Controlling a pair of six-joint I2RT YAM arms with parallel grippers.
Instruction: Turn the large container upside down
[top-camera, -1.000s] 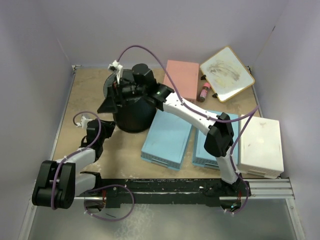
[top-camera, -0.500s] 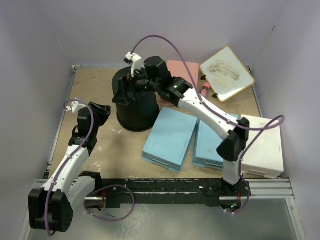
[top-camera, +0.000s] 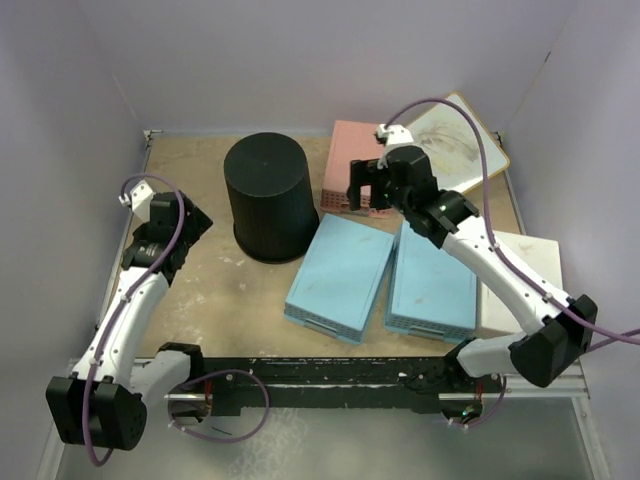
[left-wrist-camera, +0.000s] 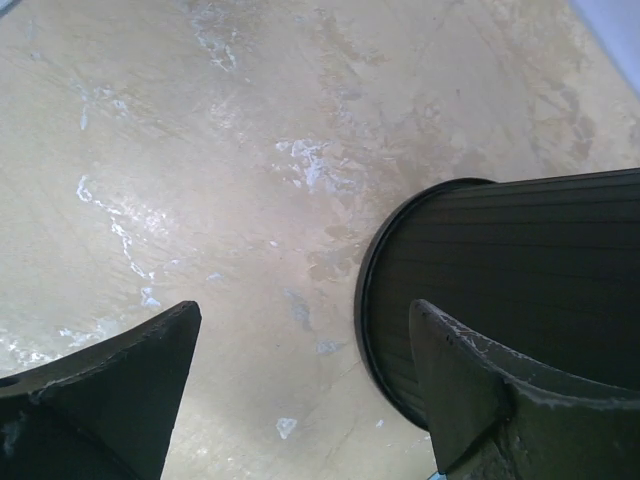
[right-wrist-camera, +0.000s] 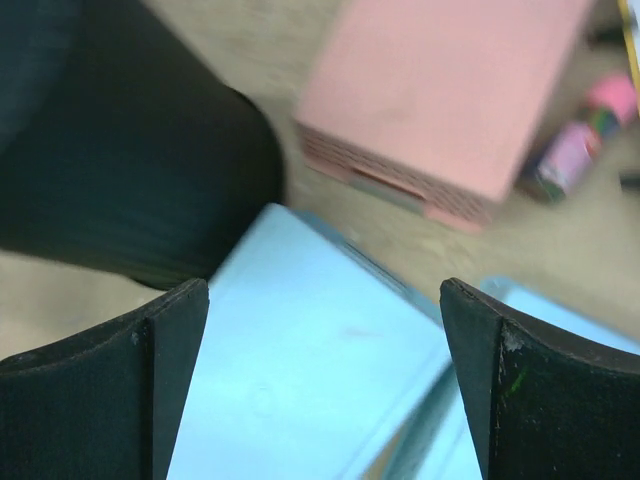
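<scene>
Clearly, the large container stands outside both jaws.

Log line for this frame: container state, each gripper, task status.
large container: rim down, base up, standing free | left gripper: open, empty, beside it | right gripper: open, empty | task: looks done

right gripper spread wide over a light-blue basket, black bucket upper left, pink basket up top, blurry pink bottle far right
</scene>
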